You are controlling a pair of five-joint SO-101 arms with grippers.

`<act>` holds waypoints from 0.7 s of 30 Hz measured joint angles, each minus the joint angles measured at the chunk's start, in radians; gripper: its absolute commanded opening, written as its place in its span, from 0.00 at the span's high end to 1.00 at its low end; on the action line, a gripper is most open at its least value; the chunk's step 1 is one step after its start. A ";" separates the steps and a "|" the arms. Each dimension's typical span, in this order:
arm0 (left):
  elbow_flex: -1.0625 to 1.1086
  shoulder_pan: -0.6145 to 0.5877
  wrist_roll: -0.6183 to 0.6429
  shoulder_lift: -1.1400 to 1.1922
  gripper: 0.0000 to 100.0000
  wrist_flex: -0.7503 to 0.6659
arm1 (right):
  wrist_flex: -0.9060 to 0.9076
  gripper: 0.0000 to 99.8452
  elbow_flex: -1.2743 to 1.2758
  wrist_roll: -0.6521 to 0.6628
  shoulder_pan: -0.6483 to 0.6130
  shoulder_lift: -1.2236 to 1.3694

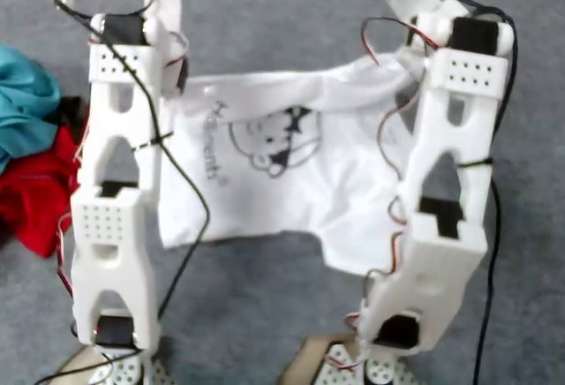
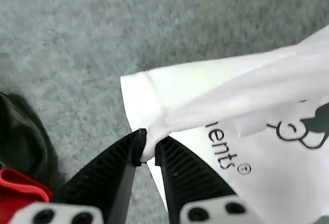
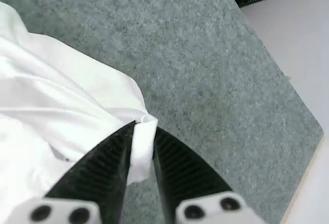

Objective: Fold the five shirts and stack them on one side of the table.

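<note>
A white shirt [image 1: 291, 182] with a black cartoon print is spread on the grey tabletop [image 1: 265, 41] between the two arms, with the print facing up. Its far edge is lifted and stretched, while the near part lies flat.

The left hand [image 2: 148, 144] is closed narrowly on a fold of cloth at the shirt's far left hem corner, and the cloth is pinched between the black ribbed fingers [image 2: 177, 165]. The right hand [image 3: 144, 131] is closed in the same way on the sleeve at the shirt's far right corner.

At the left edge of the tabletop, a teal shirt [image 1: 22, 102], a red shirt [image 1: 35, 195] and a black garment [image 2: 20, 131] are seen in an unfolded pile.
</note>
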 measured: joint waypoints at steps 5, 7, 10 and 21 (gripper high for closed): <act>0.230 0.015 -0.041 -0.175 0.98 0.000 | 0.003 1.00 0.133 0.000 0.000 -0.100; 0.345 0.015 -0.041 -0.256 0.98 0.000 | -0.002 1.00 0.219 0.000 0.000 -0.153; 0.509 0.015 -0.041 -0.345 0.98 -0.017 | -0.064 1.00 0.385 0.000 0.002 -0.265; 1.030 0.006 -0.083 -0.598 0.98 -0.187 | -0.416 1.00 1.246 0.000 0.029 -0.841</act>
